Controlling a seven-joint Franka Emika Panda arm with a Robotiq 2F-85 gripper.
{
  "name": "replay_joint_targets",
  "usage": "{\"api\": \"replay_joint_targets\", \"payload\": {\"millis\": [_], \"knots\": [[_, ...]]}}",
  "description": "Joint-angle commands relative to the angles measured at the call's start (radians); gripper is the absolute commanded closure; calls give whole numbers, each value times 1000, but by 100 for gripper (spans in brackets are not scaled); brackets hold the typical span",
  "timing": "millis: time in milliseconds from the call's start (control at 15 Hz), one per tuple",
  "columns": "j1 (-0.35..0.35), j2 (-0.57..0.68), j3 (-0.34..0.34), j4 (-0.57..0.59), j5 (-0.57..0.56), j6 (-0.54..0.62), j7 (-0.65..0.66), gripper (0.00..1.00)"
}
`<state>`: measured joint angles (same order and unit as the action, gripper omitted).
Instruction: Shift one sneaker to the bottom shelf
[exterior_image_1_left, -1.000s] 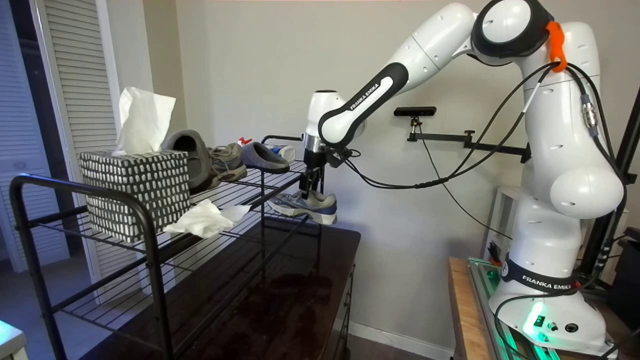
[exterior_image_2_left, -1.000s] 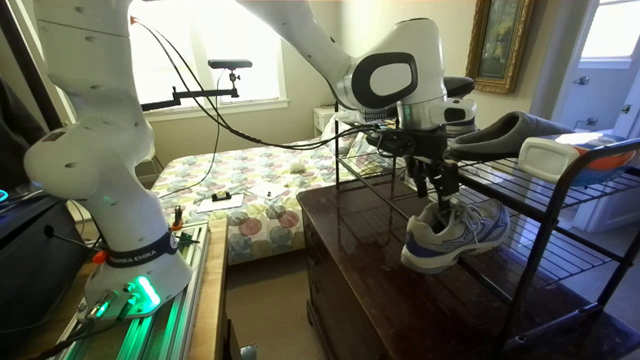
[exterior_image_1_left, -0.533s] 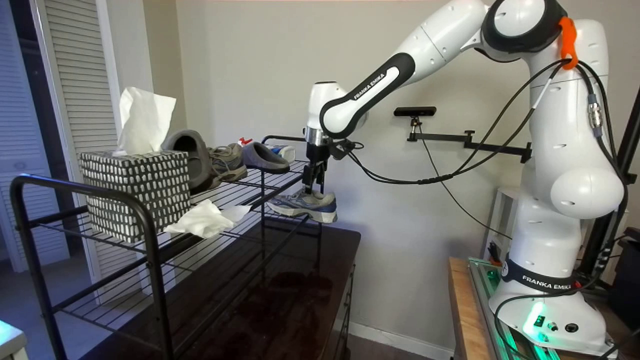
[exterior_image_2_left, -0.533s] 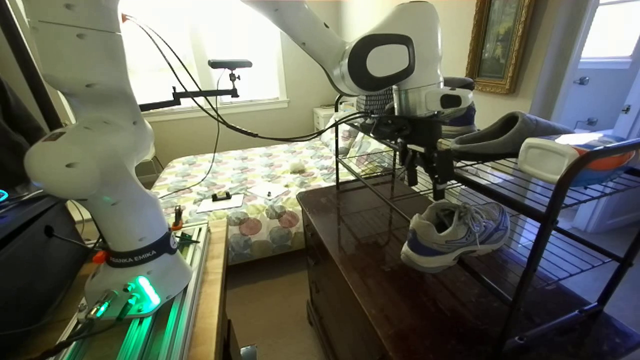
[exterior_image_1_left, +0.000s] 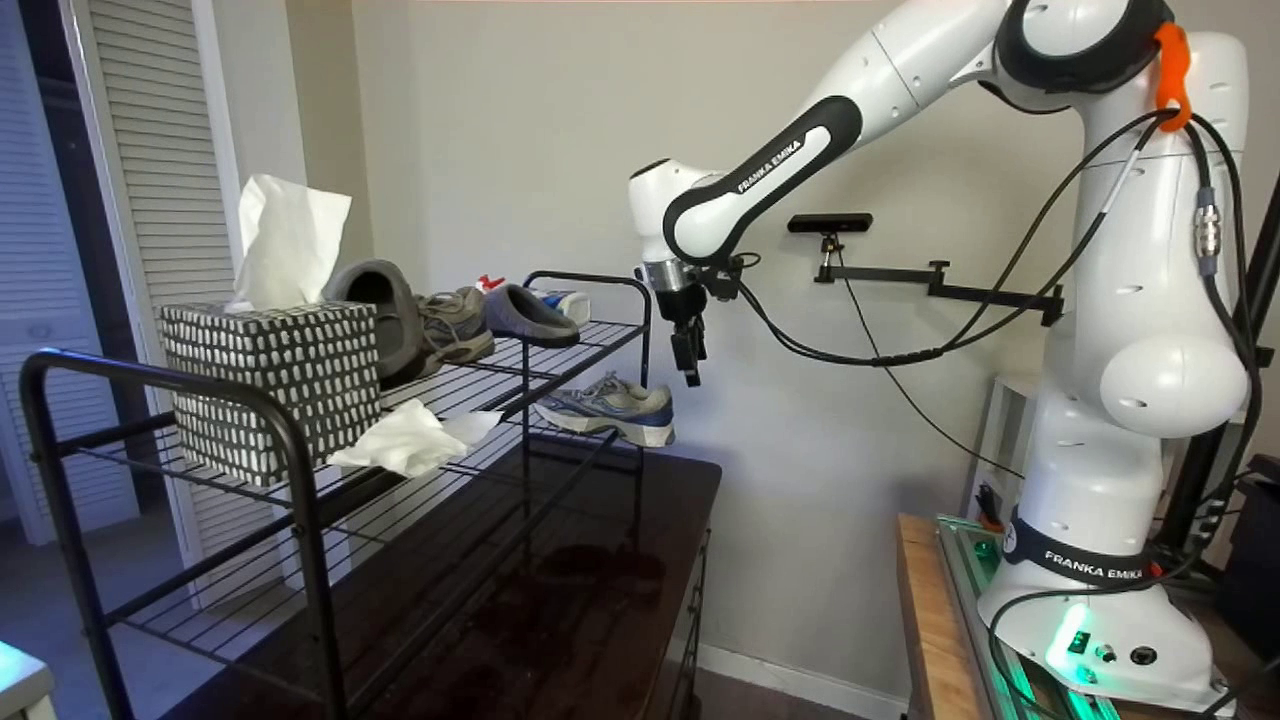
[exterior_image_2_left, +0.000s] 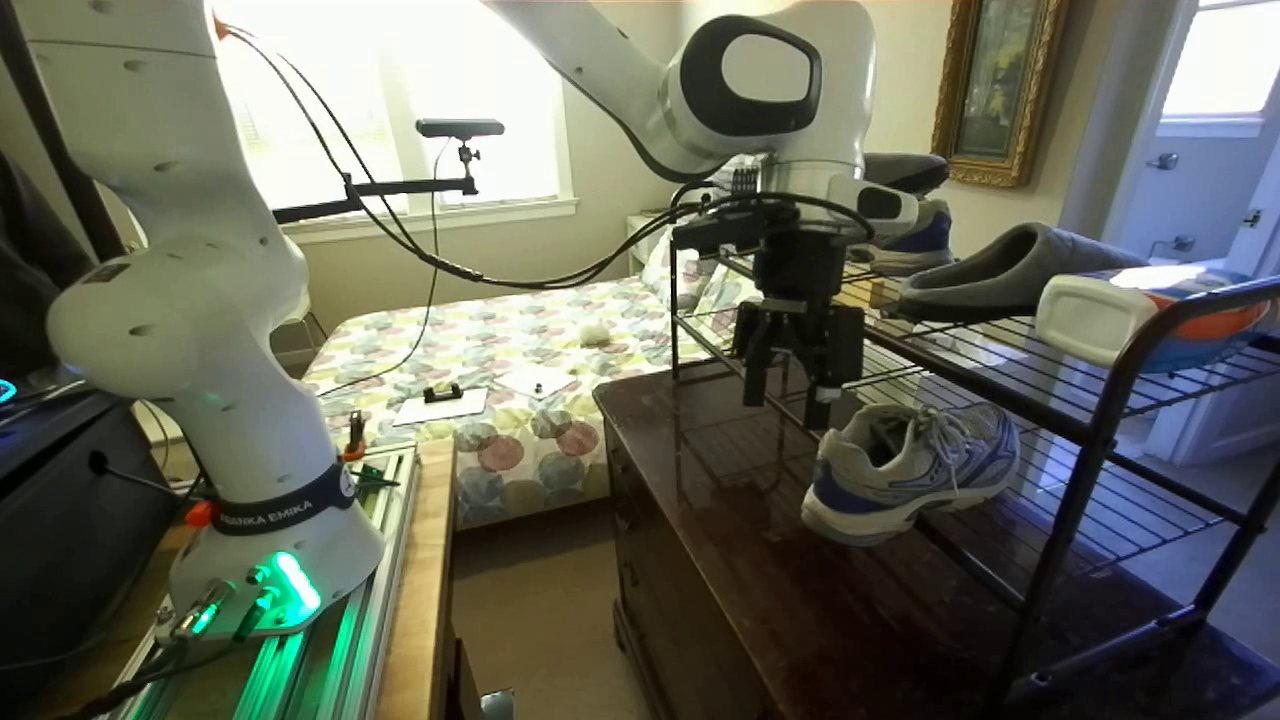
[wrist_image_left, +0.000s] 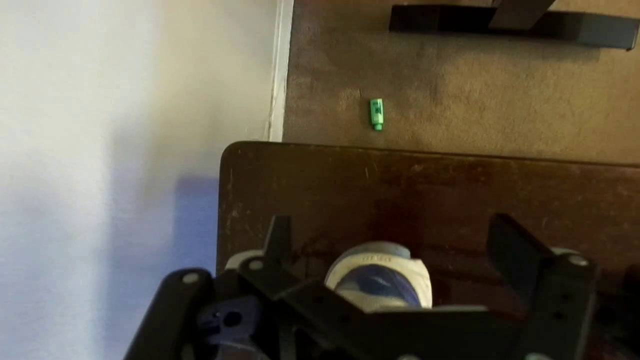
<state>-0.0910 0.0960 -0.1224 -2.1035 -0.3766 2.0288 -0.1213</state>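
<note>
The grey sneaker with blue patches rests on the bottom shelf of the black wire rack, near the rack's wall end. In an exterior view, the heel of this sneaker juts out past the shelf's front bar. My gripper hangs in front of the rack, above and apart from the shoe, jaws spread with nothing between them. The wrist view shows the sneaker's heel below the wide-parted fingertips of my gripper; the rest of the shoe is hidden by the gripper body.
On the upper tier stand a similar sneaker, grey slippers, a patterned tissue box and a wipes pack. A crumpled tissue lies at its front edge. The rack stands on a dark dresser against the wall.
My gripper has opened, lifted out of the sneaker and drawn back from the rack toward the robot base. The sneaker has stayed where it was on the shelf.
</note>
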Motion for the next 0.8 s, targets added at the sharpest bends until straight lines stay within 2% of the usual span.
{"api": "replay_joint_targets", "payload": {"millis": [0,200,400,533,733], "knots": [[-9,-15,6,-54,-22,-14,-91,0],[-21,10,-1,-76,-31,18,-192,0],[-52,13,-13,-129,-12,200,-275,0],[-80,10,-23,-170,59,341,-306,0],[-120,17,-27,-227,213,466,-369,0]]}}
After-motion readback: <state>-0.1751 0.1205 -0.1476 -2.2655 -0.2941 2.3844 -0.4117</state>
